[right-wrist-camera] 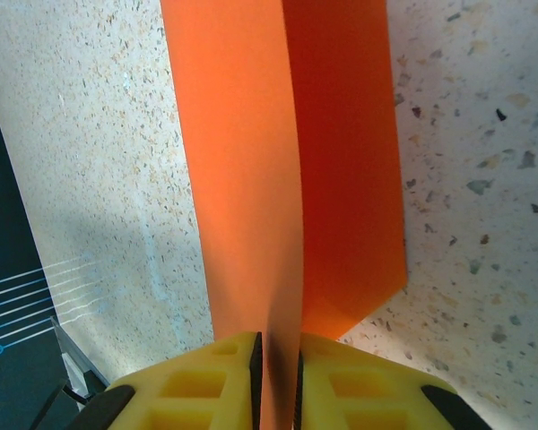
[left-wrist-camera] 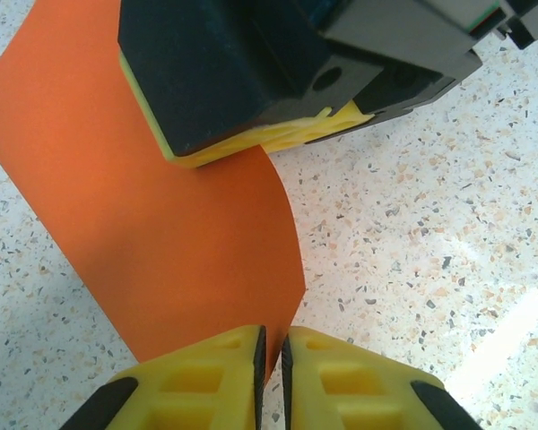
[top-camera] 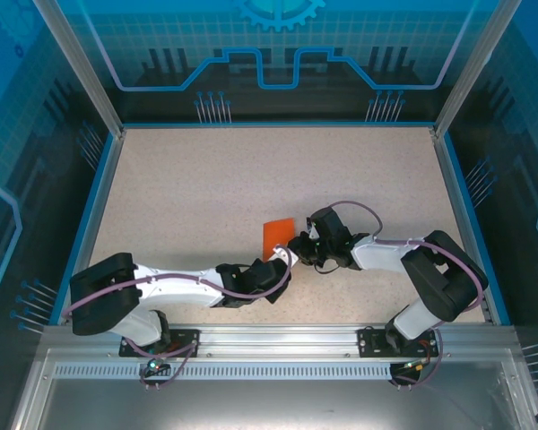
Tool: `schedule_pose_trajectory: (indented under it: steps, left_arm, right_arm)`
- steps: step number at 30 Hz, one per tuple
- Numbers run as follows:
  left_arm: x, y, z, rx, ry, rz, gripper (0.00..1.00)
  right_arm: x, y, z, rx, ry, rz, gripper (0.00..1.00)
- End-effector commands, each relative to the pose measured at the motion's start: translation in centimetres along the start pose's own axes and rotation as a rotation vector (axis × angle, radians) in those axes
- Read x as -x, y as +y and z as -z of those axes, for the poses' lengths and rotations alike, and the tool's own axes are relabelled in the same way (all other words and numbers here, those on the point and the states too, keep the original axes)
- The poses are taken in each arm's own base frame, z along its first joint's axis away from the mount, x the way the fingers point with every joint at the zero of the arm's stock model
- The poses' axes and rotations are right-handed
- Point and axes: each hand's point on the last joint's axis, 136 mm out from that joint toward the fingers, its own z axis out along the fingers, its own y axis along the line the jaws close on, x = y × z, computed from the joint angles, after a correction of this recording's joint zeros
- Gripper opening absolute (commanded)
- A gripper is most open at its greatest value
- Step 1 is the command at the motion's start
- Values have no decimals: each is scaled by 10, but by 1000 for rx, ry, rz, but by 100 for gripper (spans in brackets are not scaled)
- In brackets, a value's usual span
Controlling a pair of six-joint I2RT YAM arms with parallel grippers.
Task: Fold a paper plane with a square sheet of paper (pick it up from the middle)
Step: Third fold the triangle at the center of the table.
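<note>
The square sheet of paper (top-camera: 278, 235) is bright orange and stands bent up off the table between both grippers. In the right wrist view the paper (right-wrist-camera: 242, 161) is folded along a lengthwise crease, and my right gripper (right-wrist-camera: 278, 339) is part open around that fold. In the left wrist view the paper (left-wrist-camera: 161, 206) hangs with its lower corner between the pads of my left gripper (left-wrist-camera: 273, 336), which is closing on that edge. The right gripper's black and yellow finger (left-wrist-camera: 224, 81) shows at the top of that view, on the paper's upper part. From above, the left gripper (top-camera: 285, 260) and right gripper (top-camera: 300, 244) nearly touch.
The speckled beige table (top-camera: 206, 188) spreads wide behind and to both sides of the paper. A blue rim (top-camera: 278, 124) and transparent walls bound it. The metal rail (top-camera: 278, 340) with both arm bases runs along the near edge.
</note>
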Motion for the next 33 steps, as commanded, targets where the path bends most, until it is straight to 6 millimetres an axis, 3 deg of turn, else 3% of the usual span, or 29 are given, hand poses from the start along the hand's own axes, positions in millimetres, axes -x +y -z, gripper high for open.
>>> schedule_pose_trajectory:
  steps: [1,9,15,20,24,33]
  left_arm:
    - [2,2,7,-4,-27,22,13]
    - [2,-1,10,-95,-39,62,0]
    - [2,-3,14,-199,-34,101,0]
    - [-1,0,14,-247,-24,138,0]
    - [-1,4,15,-285,-19,167,0]
    - [0,9,15,-337,-6,218,0]
  right_arm:
    - [3,-5,0,-8,7,-8,19]
    - [4,-6,6,-19,-6,7,23]
    - [12,-15,27,-104,-76,50,30]
    - [24,-7,42,-155,-118,137,28]
    - [29,12,39,-136,-88,208,17]
    - [38,35,9,-117,10,285,15]
